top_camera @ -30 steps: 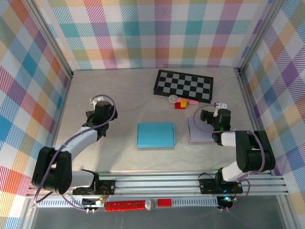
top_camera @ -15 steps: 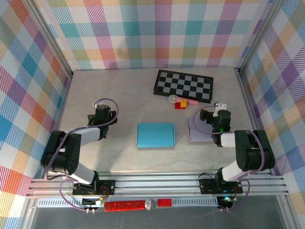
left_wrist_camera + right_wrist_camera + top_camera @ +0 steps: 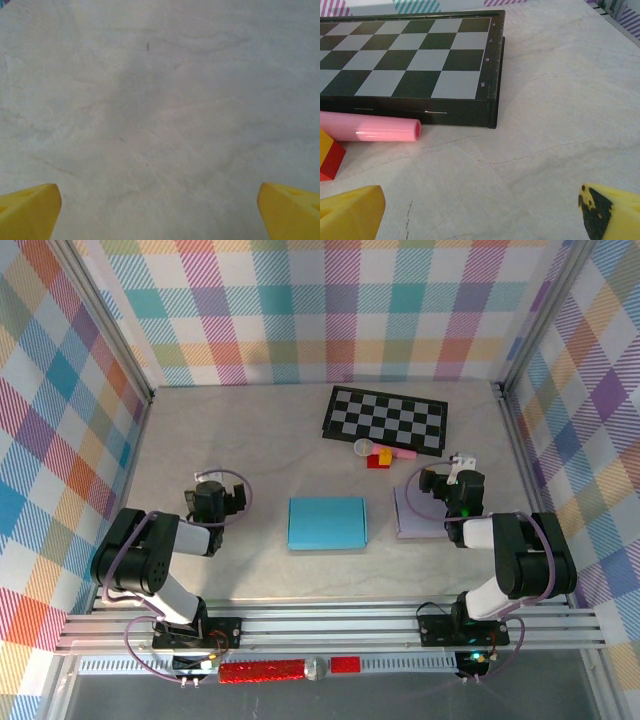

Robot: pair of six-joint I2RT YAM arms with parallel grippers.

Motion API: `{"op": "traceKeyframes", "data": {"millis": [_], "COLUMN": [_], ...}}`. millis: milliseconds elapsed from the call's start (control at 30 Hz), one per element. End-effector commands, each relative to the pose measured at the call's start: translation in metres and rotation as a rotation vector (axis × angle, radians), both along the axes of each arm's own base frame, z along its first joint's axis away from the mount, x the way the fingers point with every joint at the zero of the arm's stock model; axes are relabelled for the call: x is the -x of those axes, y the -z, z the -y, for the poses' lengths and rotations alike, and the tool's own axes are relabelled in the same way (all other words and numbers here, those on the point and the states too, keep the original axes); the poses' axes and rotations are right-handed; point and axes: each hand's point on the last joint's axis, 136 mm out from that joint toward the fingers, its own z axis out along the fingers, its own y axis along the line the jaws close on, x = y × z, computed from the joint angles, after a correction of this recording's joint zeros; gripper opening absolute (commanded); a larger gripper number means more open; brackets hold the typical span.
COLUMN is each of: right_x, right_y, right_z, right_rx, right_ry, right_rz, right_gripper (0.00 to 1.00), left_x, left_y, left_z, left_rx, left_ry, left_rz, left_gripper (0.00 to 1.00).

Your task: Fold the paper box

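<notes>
Left pincer (image 3: 160, 220) spread wide, empty, low over bare table (image 3: 160, 100). Right pincer (image 3: 480, 215) likewise released, facing chessboard (image 3: 410, 55), with pink tube (image 3: 370, 129) and red block (image 3: 327, 160) at board's near edge. Blue box (image 3: 327, 523) lies flat mid-table between arms, apart from both. Lilac sheet (image 3: 412, 522) under right pincer. Plaid walls (image 3: 300, 310) surround.

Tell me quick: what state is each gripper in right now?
Left gripper: open, holding nothing, over the table.
Right gripper: open, holding nothing, facing the chessboard.
</notes>
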Motion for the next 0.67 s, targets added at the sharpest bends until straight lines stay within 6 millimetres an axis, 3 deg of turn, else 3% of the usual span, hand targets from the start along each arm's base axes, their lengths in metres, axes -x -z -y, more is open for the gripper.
{"op": "traceKeyframes", "data": {"millis": [0, 633], "right_x": [-0.006, -0.0041], "right_y": [-0.0082, -0.0095], "right_z": [-0.0008, -0.0023], "right_rx": [0.008, 0.022], "right_ry": [-0.001, -0.002], "right_rz": [0.032, 0.042], "right_gripper": [0.99, 0.99], "left_x": [-0.0197, -0.0193], "left_y": [-0.0318, -0.0321], "left_z": [-0.0049, -0.0037], "left_rx": [0.056, 0.043], "left_ry": [-0.009, -0.007], "left_rz": [0.128, 0.127], "left_gripper": [1.0, 1.0]}}
